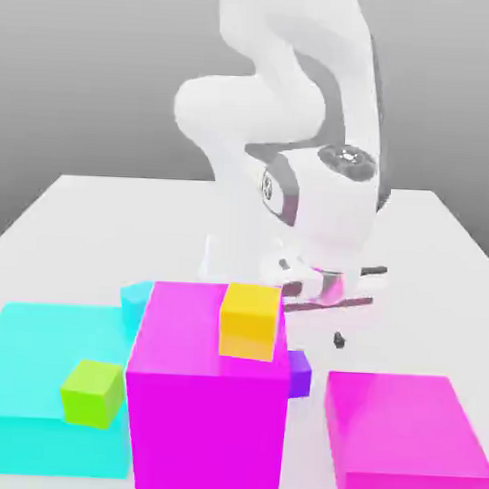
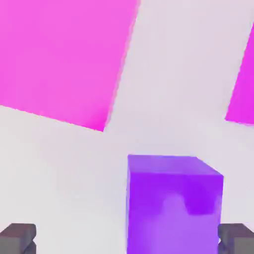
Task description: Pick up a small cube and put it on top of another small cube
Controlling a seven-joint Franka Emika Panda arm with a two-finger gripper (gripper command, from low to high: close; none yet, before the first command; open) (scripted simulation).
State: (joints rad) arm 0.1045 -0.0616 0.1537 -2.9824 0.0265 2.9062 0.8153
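Working across the exterior view from its left, you had a flat cyan slab [image 1: 42, 380] with a lime-green small cube [image 1: 92, 393] resting on it, well off to the side of your gripper [image 1: 321, 292]. Next stood the tall magenta block [image 1: 207, 387], matte and square-edged, carrying a yellow small cube [image 1: 249, 321] on its top face. Tucked just beside that block's far lower edge sat the small purple cube [image 1: 299, 374], glossy, sharp-cornered and far smaller than the magenta pieces.

Your gripper hung above the table with its jaws spread to their widest and nothing between them. In the hand view the small purple cube [image 2: 173, 203] lay below and slightly ahead of the gripper, closer to one dark fingertip [image 2: 237, 238] than the other [image 2: 19, 238], so it was not yet centred. Being a cube, it offered no long axis; its faces looked roughly square to the fingers. The descent would likely need a small sideways correction first. Beyond it, at the exterior view's right, lay a low magenta block [image 1: 405, 436].
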